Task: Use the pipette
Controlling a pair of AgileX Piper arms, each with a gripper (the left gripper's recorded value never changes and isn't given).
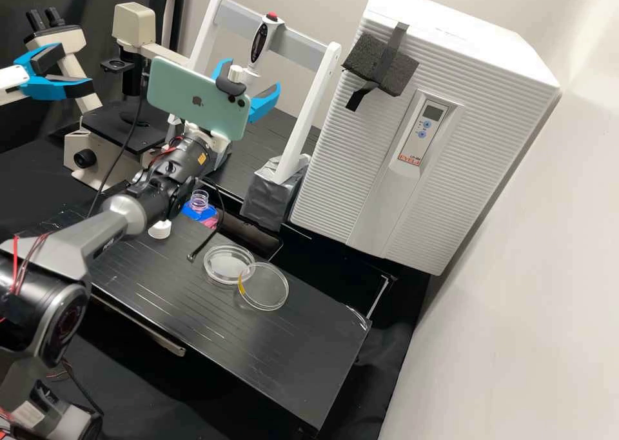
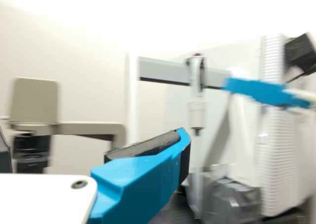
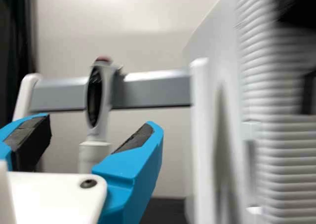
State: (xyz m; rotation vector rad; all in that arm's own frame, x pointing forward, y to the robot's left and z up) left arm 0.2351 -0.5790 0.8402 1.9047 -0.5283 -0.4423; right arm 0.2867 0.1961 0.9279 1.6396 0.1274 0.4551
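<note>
Black worktop (image 1: 290, 350) is stretching out under pale walls, with a tall white ribbed cabinet (image 1: 425, 137) standing at its right side. Beside the cabinet, a white stand (image 1: 309, 104) with a grey crossbar is rising from a foot wrapped in grey tape. The pipette (image 1: 260, 40) is hanging upright from that crossbar, its red-tipped end uppermost.

Your right tool (image 1: 248, 86) is hovering raised, just below and in front of the pipette. Its blue fingers are spread apart, released and grasping nothing. Through its wrist camera, the pipette's body is showing between the two fingers, farther off. A mint-green phone (image 1: 196, 98) is riding on that arm, just behind the tool.

Your left tool (image 1: 69, 71) is hanging raised at the far left, in front of a beige microscope (image 1: 97, 143) and well apart from the pipette. Its fingers are also spread and holding nothing.

Lower on the worktop, two clear petri dishes (image 1: 229, 262) are lying with their rims overlapping. Near them, close to the right arm, a small open-mouthed bottle (image 1: 200, 201) of pink liquid is standing, with a white cap (image 1: 160, 229) lying near it.
</note>
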